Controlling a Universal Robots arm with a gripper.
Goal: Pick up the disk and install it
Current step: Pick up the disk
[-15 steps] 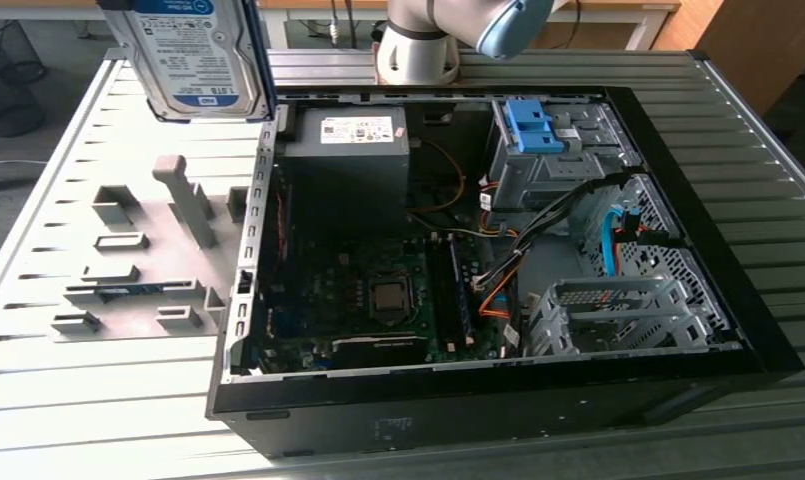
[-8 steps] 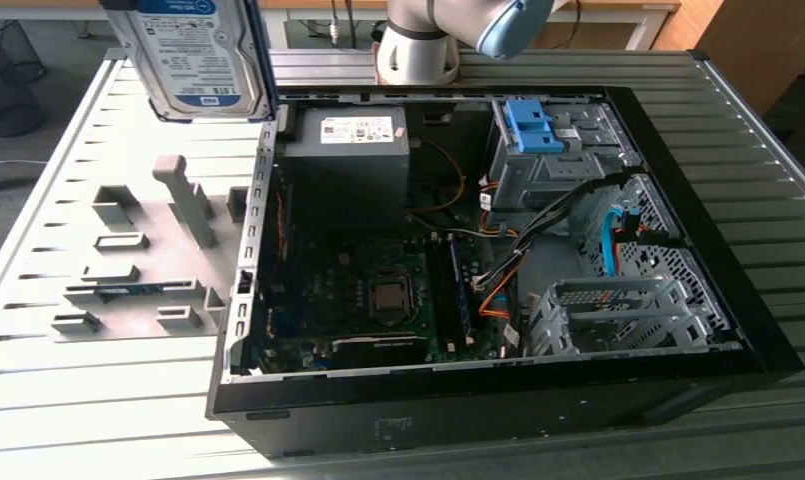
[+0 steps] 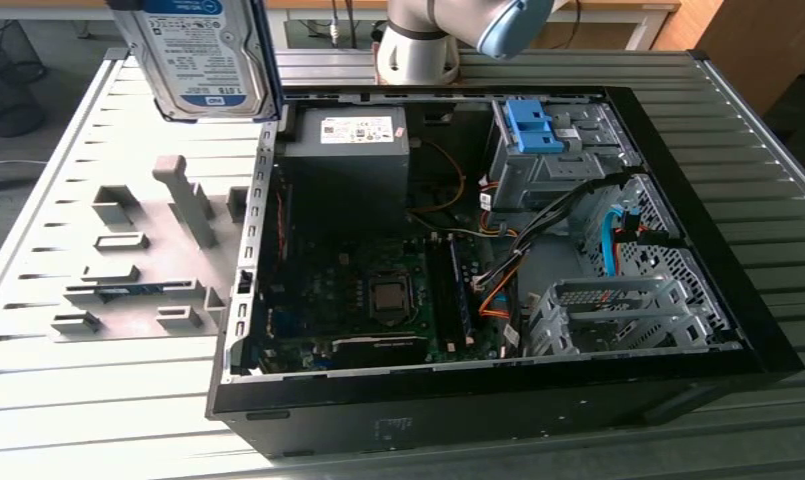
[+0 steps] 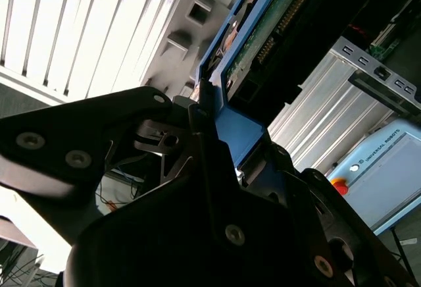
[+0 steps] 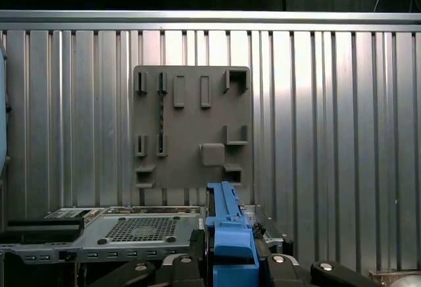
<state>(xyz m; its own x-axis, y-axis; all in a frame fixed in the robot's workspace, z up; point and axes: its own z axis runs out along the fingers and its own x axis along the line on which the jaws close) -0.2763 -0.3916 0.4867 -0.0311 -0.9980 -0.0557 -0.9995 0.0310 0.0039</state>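
You have the ribbed metal surface (image 3: 109,400) under everything, and on it the black computer case (image 3: 509,400) lies on its side with its panel off. The arm's pale base (image 3: 416,45) stands just behind the case. Toward the exterior view's left, beside the case, sits a gray plate (image 3: 135,270) with raised holders and slots; the first wrist view looks straight down on this plate (its pockets show as dark squares).

Inside the case, the power supply (image 3: 349,150) fills the corner nearest the arm's base, with the main board (image 3: 362,290) next to it. On the exterior view's right a perforated metal drive cage (image 3: 616,315) sits at the case's near end. A blue plastic bracket (image 3: 536,125) tops the bay at the far end.

The disk (image 3: 202,55) is up in the air at the exterior view's upper left, off the surface. It hangs on edge with its white-and-blue label facing that camera. In that picture its lower corner overlaps the case rim by the power supply; you cannot tell from this how high it is.

Your claw (image 4: 237,142) is closed on the disk's blue frame. In the second wrist view the dark fingers (image 4: 197,122) pinch the frame, with the disk's green circuit side beyond. In the first wrist view the frame's blue edge rises between them.
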